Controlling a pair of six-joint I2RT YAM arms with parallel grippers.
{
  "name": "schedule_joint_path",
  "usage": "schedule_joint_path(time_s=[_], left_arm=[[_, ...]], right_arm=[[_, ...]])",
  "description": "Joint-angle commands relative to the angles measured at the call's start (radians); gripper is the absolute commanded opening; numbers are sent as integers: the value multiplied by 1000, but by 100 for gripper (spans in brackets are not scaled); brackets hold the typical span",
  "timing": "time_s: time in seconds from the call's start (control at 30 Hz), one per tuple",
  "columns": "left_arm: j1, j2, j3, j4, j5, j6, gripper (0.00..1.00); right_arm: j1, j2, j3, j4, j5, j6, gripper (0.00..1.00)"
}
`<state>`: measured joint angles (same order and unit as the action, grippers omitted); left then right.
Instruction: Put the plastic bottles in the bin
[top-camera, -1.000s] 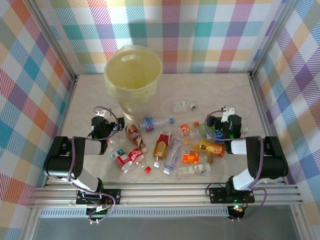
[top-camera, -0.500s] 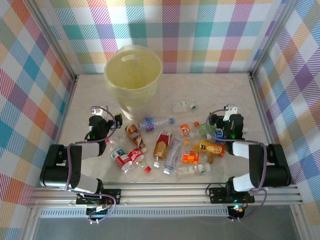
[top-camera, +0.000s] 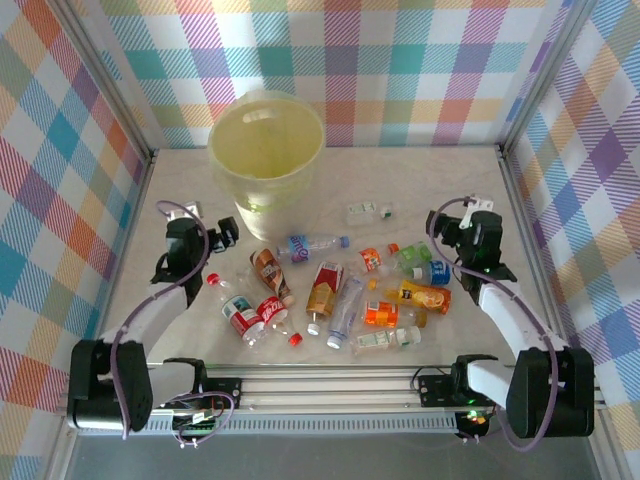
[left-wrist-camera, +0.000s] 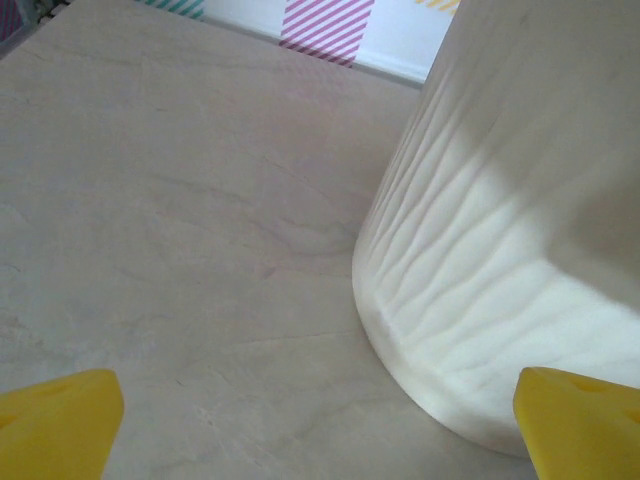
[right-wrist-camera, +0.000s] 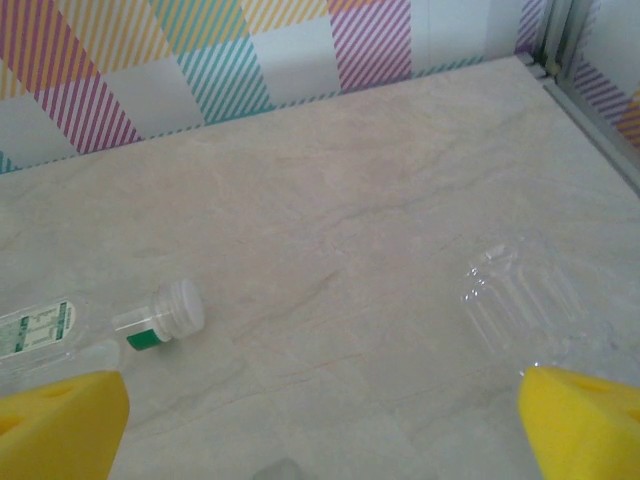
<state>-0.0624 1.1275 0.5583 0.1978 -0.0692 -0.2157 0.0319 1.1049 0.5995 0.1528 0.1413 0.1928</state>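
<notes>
I stood at the near edge of a pale, marble-veined table (top-camera: 440, 180). It was fenced on three sides by walls (top-camera: 400, 70) of bright checked cloth, and a metal rail (top-camera: 330, 385) ran in front of my bases. The bin (top-camera: 265, 195) stood upright toward the far left. My left pincer (left-wrist-camera: 318, 430) hung just beside its ribbed foot, spread wide and holding nothing. The plastic bottles (top-camera: 325, 288) lay scattered on the table between my arms. My right pincer (right-wrist-camera: 320, 425) was likewise released and empty above bare table, with a clear green-labelled bottle (right-wrist-camera: 40, 332) lying off to its left.
</notes>
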Motion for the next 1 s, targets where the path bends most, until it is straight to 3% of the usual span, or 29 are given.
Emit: schedule_joint_path(time_s=[0.0,0.13,0.3,0.43,0.5,0.63,0.83,0.97], left_arm=[[-21,-97,8,-222,10,-156,100],[-35,-201,27,-365,91,-239,100],[-78,-314,18,-467,241,-311,100],[-83,-387,28,-536,390,-308,100],[-83,-384,54,-558,519,-271,100],[-104,-361,85,-542,652,-273,100],[-137,-340,98,-485,726,-279,100],[-166,-341,136,-495,727,-251,100]], right_arm=[[6,-2,80,-218,-4,108,100],[26,15,119,-277,-49,129,100],[69,63,196,-341,-223,51,100],[109,102,240,-368,-296,-2,100],[128,134,269,-390,-346,-46,100],[160,197,330,-430,-416,-124,100],[212,299,451,-541,-434,-247,100],[270,391,543,-598,-319,-366,100]])
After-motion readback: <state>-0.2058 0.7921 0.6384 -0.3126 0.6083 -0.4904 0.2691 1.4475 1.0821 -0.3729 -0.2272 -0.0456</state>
